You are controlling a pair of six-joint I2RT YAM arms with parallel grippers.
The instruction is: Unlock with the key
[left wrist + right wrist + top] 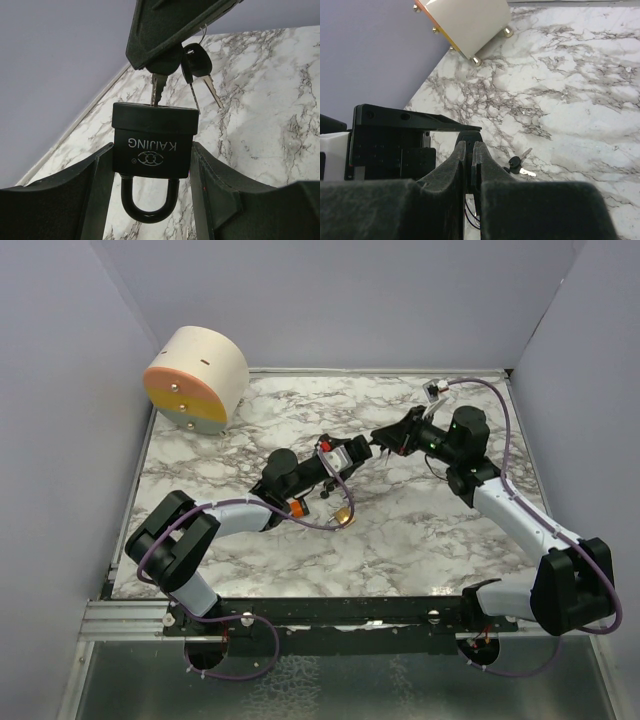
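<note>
Above the middle of the marble tabletop (pixel 430 530), the left gripper (pixel 150 172) clamps the padlock (pixel 152 142) by its sides. The right gripper (pixel 469 159) pinches the key (pixel 158 89) — blade already in the keyhole. Shackle shut — I'd say only the turn is left.

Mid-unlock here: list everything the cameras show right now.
black padlock: one, clamped in the left claw
keys: more than three, black heads, some on the table, three in one bunch; one blade at the padlock, two dangling
round box: one, cream with orange face, far left table corner
other padlocks: two, one brass, one orange, on the table by the left arm
table: one, white-grey marble
left claw: black, shut on padlock
right claw: black, shut on a key
</note>
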